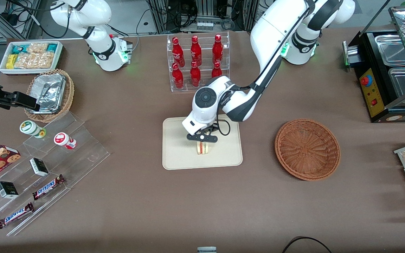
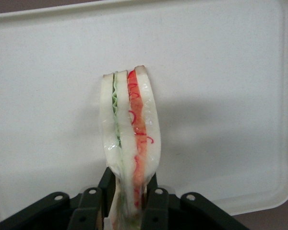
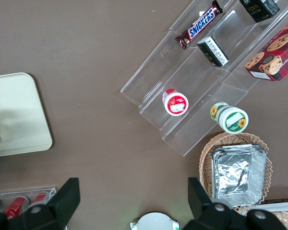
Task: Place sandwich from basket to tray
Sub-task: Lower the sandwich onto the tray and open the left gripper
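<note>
Our big brown table (image 1: pixel 125 211) holds lots of snacks, but we only care about three things. The tray (image 1: pixel 178 158) sits in the middle of the table, nearer to the front camera than the rack of red bottles (image 1: pixel 197 63). The basket (image 1: pixel 307 149) lies well apart from the tray, toward the working arm's end of the table, and it looks empty now.

Our gripper (image 1: pixel 202 141) hangs over the tray. Its jaws are squeezed in close on the sandwich (image 1: pixel 204 148), one finger on each bread side. In the wrist view, the fingers (image 2: pixel 152 191) pinch the sandwich (image 2: pixel 129 143) near one end, and the rest sticks out over the tray (image 2: pixel 221 72), with the red and green stripes showing.

We think the job is nearly done. The step now is to let go of the sandwich softly. We should make sure the bread rests on the tray before we let go. Then we open the jaws slowly and lift straight up, so the soft bread does not stick, tip or get dragged. We cannot tell from here if the sandwich touches the tray.
</note>
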{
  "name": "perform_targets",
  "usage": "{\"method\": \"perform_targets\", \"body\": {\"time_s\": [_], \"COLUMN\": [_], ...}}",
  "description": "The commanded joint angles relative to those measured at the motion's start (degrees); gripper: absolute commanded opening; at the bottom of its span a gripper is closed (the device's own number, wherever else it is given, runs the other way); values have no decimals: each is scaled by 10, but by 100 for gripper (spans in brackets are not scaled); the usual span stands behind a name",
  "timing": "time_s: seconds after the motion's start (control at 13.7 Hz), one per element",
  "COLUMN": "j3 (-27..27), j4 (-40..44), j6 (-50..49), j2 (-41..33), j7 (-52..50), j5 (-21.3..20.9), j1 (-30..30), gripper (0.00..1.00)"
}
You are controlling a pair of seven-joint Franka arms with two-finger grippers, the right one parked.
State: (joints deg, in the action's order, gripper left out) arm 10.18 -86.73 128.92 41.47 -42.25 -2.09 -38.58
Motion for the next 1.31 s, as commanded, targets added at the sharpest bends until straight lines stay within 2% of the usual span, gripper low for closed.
{"method": "perform_targets", "body": {"time_s": [0.0, 0.22, 0.36, 0.58, 1.02, 1.09, 1.24], "j3": [-7, -8, -19, -51, -132, -151, -169], "j4": [16, 16, 16, 17, 10, 10, 8], "j6": [-2, -7, -53, -81, -217, -242, -273], "j2": [1, -24, -58, -106, -235, -252, -280], "j7": [-19, -23, -29, -30, 19, 45, 95], "j5": [-10, -9, -9, -5, -4, 2, 41], "j1": [-6, -1, -1, -1, 0, 0, 37], "gripper": [99, 99, 99, 99, 99, 99, 99]}}
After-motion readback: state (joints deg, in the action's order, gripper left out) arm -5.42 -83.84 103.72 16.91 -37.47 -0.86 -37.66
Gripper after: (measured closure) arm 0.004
